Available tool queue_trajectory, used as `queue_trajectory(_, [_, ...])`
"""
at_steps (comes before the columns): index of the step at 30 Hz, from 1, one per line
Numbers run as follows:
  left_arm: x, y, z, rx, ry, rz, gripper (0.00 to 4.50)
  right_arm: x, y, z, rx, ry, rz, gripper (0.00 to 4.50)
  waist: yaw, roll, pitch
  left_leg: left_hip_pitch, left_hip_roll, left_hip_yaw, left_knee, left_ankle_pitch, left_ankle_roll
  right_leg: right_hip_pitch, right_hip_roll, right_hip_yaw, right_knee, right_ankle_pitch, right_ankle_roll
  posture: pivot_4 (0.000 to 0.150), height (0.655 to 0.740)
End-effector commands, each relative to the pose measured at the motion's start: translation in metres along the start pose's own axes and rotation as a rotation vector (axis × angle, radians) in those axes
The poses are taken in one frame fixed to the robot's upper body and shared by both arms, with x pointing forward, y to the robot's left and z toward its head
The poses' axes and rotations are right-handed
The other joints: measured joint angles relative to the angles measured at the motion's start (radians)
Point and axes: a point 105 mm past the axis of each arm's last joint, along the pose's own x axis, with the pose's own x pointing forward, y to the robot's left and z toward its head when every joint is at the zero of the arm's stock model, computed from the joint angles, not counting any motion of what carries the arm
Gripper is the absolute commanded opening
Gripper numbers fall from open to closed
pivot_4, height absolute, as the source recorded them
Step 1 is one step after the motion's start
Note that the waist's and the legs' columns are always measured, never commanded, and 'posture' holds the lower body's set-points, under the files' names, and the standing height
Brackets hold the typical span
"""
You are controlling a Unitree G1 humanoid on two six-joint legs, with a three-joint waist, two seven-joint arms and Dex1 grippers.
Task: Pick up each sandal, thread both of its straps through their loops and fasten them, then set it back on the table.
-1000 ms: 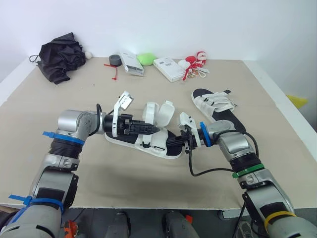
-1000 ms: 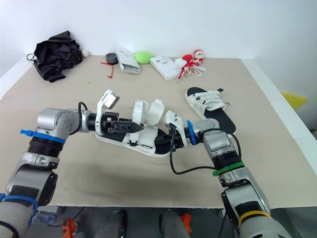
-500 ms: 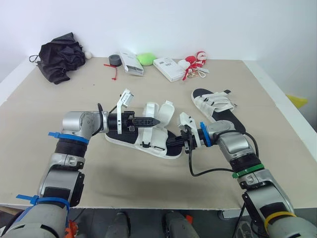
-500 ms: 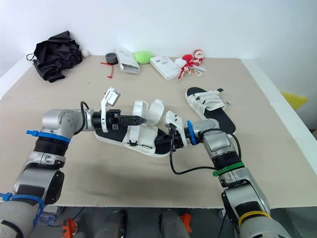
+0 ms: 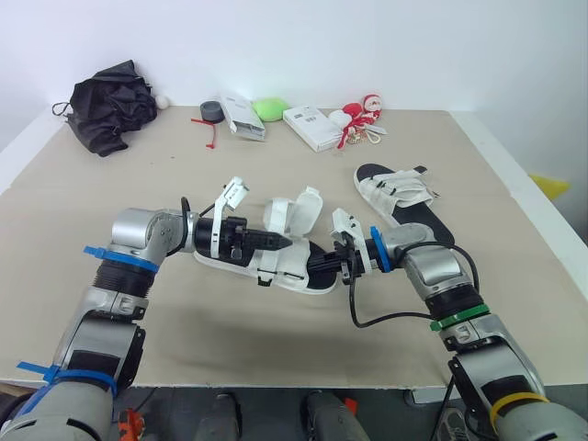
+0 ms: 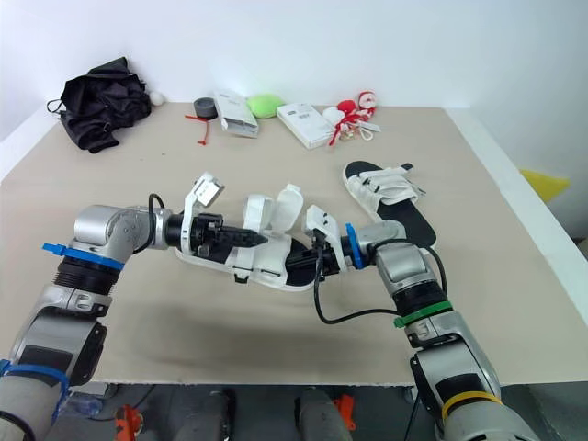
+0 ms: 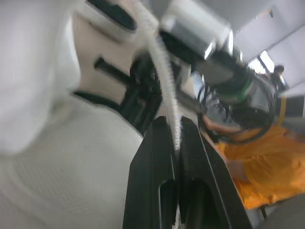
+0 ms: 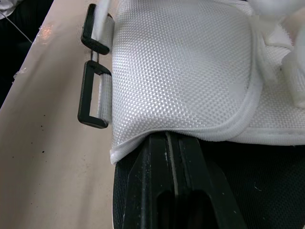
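Compared with half a second ago, the left gripper sits lower and its wrist has rolled. It is still at the raised flaps of the black-soled sandal with white mesh straps. Its fingers are pinched together on a white mesh strap, seen edge-on between them. The right gripper has not shifted. Its fingers are pressed flat together on the black footbed, tips tucked under a white flap beside two black plastic loops; whether they grip anything cannot be told. The sandal is at the middle of the beige table, well away from every edge, with bare tabletop toward the near edge. The second matching sandal lies apart, farther back on the right. A black cloth bundle, white boxes and a red-and-white toy line the far edge.
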Motion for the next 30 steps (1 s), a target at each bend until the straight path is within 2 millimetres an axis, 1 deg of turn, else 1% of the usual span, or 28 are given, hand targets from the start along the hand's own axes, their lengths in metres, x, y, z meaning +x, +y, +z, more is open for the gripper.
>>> queue_trajectory(1, [-0.001, 0.001, -0.01, 0.068, 0.058, 0.032, 0.04, 0.005, 0.004, -0.026, 0.077, 0.071, 0.006, 0.0, 0.0, 0.0, 0.0, 0.0, 0.0, 0.0, 0.0, 0.0, 0.0, 0.0, 0.0, 0.0, 0.0, 0.0, 0.0, 0.15, 0.738])
queue_trajectory(4, [0.0, 0.004, -0.015, 0.115, 0.065, 0.049, 0.04, 0.005, 0.004, -0.026, 0.077, 0.071, 0.006, 0.0, 0.001, 0.0, 0.0, 0.0, 0.0, 0.0, 0.0, 0.0, 0.0, 0.0, 0.0, 0.0, 0.0, 0.0, 0.0, 0.15, 0.738])
queue_trajectory(7, [0.0, 0.002, -0.019, 0.128, 0.071, 0.035, 0.04, 0.006, 0.005, -0.027, 0.077, 0.072, 0.008, 0.0, 0.001, 0.0, 0.0, 0.0, 0.0, 0.0, 0.001, 0.0, 0.0, 0.001, 0.0, 0.0, 0.0, 0.0, 0.0, 0.15, 0.738])
queue_trajectory(10, [-0.002, -0.001, -0.018, 0.146, 0.053, 0.036, 0.04, 0.006, 0.005, -0.027, 0.077, 0.073, 0.008, 0.0, 0.001, 0.0, 0.0, 0.0, 0.0, 0.0, 0.001, 0.0, 0.0, 0.001, 0.0, 0.0, 0.0, 0.0, 0.0, 0.15, 0.738])
queue_trajectory(13, [-0.004, -0.006, -0.009, 0.137, 0.004, 0.015, 0.93, 0.006, 0.005, -0.027, 0.077, 0.075, 0.009, 0.0, 0.001, 0.0, 0.0, 0.0, 0.0, 0.0, 0.001, 0.0, 0.0, 0.0, 0.0, 0.0, 0.0, 0.0, 0.0, 0.15, 0.738])
queue_trajectory(14, [-0.004, -0.01, -0.006, 0.134, -0.005, 0.0, 1.41, 0.006, 0.006, -0.028, 0.077, 0.075, 0.009, 0.0, 0.001, 0.0, 0.0, 0.0, 0.0, 0.0, 0.001, 0.0, 0.0, 0.0, 0.0, 0.0, 0.0, 0.0, 0.0, 0.15, 0.738])
queue_trajectory(16, [-0.005, -0.017, 0.0, 0.141, -0.028, -0.023, 2.14, 0.006, 0.006, -0.027, 0.077, 0.075, 0.011, 0.0, 0.001, 0.0, 0.0, 0.0, 0.0, 0.0, 0.001, 0.0, 0.0, 0.001, 0.0, 0.0, 0.0, 0.0, 0.0, 0.15, 0.738])
queue_trajectory(17, [-0.005, -0.019, 0.002, 0.143, -0.036, -0.029, 2.75, 0.006, 0.006, -0.027, 0.076, 0.075, 0.011, 0.0, 0.001, 0.0, 0.0, 0.0, 0.0, 0.0, 0.001, 0.0, 0.0, 0.001, 0.0, 0.0, 0.0, 0.0, 0.0, 0.15, 0.738])
queue_trajectory(18, [-0.006, -0.021, 0.004, 0.144, -0.043, -0.027, 3.2, 0.006, 0.006, -0.027, 0.076, 0.075, 0.012, 0.0, 0.001, 0.0, 0.0, 0.0, 0.0, 0.0, 0.001, 0.0, 0.0, 0.001, 0.0, 0.0, 0.0, 0.0, 0.0, 0.15, 0.738])
queue_trajectory(20, [-0.007, -0.023, 0.008, 0.158, -0.05, -0.017, 3.94, 0.006, 0.005, -0.027, 0.075, 0.075, 0.012, 0.0, 0.001, 0.0, 0.0, 0.0, 0.0, 0.0, 0.001, 0.0, 0.0, 0.001, 0.0, 0.0, 0.0, 0.0, 0.0, 0.15, 0.738])
queue_trajectory(23, [-0.012, -0.028, 0.015, 0.177, -0.062, -0.006, 3.94, 0.006, 0.005, -0.026, 0.074, 0.073, 0.011, 0.0, 0.001, 0.0, 0.0, 0.0, 0.0, 0.0, 0.001, 0.0, 0.0, 0.0, 0.0, 0.0, 0.0, 0.0, 0.0, 0.15, 0.738])
queue_trajectory(24, [-0.017, -0.026, 0.018, 0.201, -0.064, 0.027, 3.94, 0.006, 0.005, -0.026, 0.074, 0.073, 0.011, 0.0, 0.001, 0.0, 0.0, 0.0, 0.0, 0.0, 0.001, 0.0, 0.0, 0.0, 0.0, 0.0, 0.0, 0.0, 0.0, 0.15, 0.738])
queue_trajectory(27, [-0.036, -0.023, 0.02, 0.326, -0.02, 0.115, 3.94, 0.006, 0.005, -0.026, 0.075, 0.071, 0.009, 0.0, 0.0, 0.0, 0.0, 0.0, 0.0, 0.0, 0.0, 0.0, 0.0, 0.0, 0.0, 0.0, 0.0, 0.0, 0.0, 0.15, 0.738])
queue_trajectory(30, [-0.059, -0.03, 0.029, 0.372, -0.046, 0.158, 3.94, 0.005, 0.005, -0.027, 0.077, 0.072, 0.009, 0.0, 0.001, 0.0, 0.0, 0.0, 0.0, 0.0, 0.0, 0.0, 0.0, 0.0, 0.0, 0.0, 0.0, 0.0, 0.0, 0.15, 0.738])
